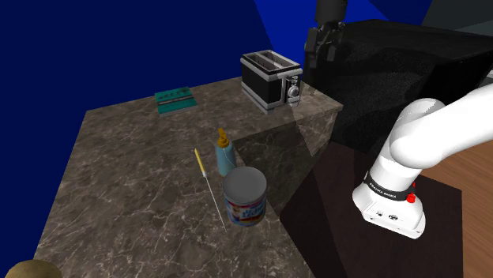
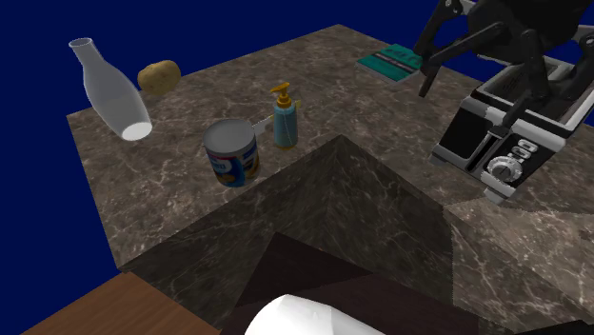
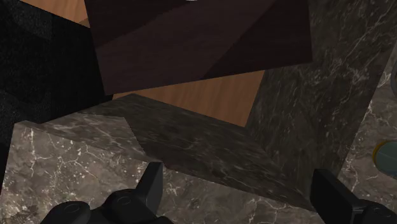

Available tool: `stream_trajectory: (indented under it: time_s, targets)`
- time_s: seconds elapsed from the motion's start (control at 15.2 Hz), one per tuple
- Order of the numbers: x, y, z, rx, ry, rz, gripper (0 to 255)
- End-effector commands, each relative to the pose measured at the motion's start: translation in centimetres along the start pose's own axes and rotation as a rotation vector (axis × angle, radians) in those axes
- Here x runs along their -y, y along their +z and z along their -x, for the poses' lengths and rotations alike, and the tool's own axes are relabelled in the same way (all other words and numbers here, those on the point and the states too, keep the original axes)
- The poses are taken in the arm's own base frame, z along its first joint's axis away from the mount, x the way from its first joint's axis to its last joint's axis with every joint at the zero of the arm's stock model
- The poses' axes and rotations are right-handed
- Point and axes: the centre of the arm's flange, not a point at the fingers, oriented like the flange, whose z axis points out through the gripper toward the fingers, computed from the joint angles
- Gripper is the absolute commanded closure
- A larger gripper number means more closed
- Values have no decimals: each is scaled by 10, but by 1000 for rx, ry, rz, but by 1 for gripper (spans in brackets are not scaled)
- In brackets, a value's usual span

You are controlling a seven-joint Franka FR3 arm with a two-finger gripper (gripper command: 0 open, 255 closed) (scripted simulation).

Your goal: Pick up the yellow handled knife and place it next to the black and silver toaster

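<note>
The knife [image 1: 202,166] lies flat on the marble counter [image 1: 126,174], its thin yellow handle toward the toaster and its long silver blade running toward the counter's near edge. A can and a pump bottle stand just beside it. In the second exterior view a short piece of the knife [image 2: 259,122] shows behind the can. The black and silver toaster [image 1: 271,79] [image 2: 509,133] stands at the far corner. My gripper [image 1: 321,55] [image 2: 465,107] [image 3: 242,191] hangs open in the air by the toaster, far from the knife, with nothing between its fingers.
A blue-labelled can [image 1: 245,197] [image 2: 232,152] and a blue pump bottle [image 1: 225,152] [image 2: 285,116] crowd the knife. A teal flat object [image 1: 174,99] lies at the back. A clear glass bottle [image 2: 109,90] and a brown lump [image 2: 159,75] sit at the counter's far end. The counter has an inner corner notch [image 2: 333,143].
</note>
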Motion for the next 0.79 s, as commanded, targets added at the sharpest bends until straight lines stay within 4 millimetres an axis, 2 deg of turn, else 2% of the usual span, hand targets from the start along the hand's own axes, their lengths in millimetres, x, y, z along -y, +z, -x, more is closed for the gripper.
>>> stream_trajectory:
  time_s: [0.0,0.73]
  targets:
    - [0,0,0,0,0,0,0]
    - [126,75,-6,-27,81,9,0]
